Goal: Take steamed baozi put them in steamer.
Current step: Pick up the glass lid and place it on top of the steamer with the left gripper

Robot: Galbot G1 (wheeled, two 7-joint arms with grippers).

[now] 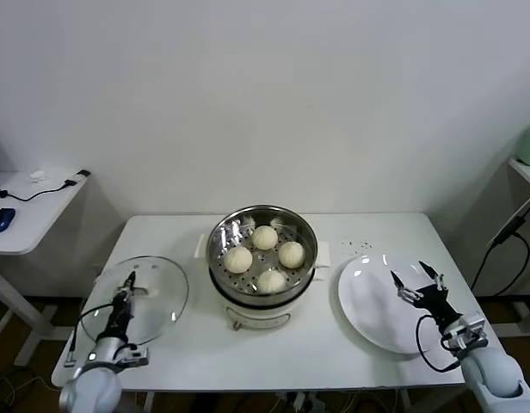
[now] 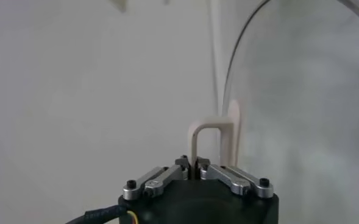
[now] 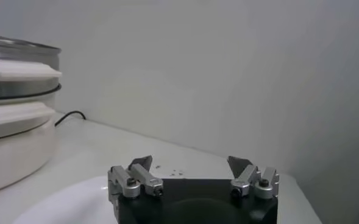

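All four baozi (image 1: 265,248) sit inside the steamer (image 1: 262,258), so the loading looks done. To the steamer's left lies the glass lid (image 1: 136,298), and the left gripper (image 1: 128,283) has pinched tight on its little white handle (image 2: 210,143), probably to lift it on top. To the steamer's right, the right gripper (image 1: 417,280) waits wide and holding nothing over the white plate (image 1: 377,303).

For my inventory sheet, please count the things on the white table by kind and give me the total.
Steamed baozi, all inside the steamer: 4
Steamer: 1
Glass lid: 1
White plate: 1
Total: 7
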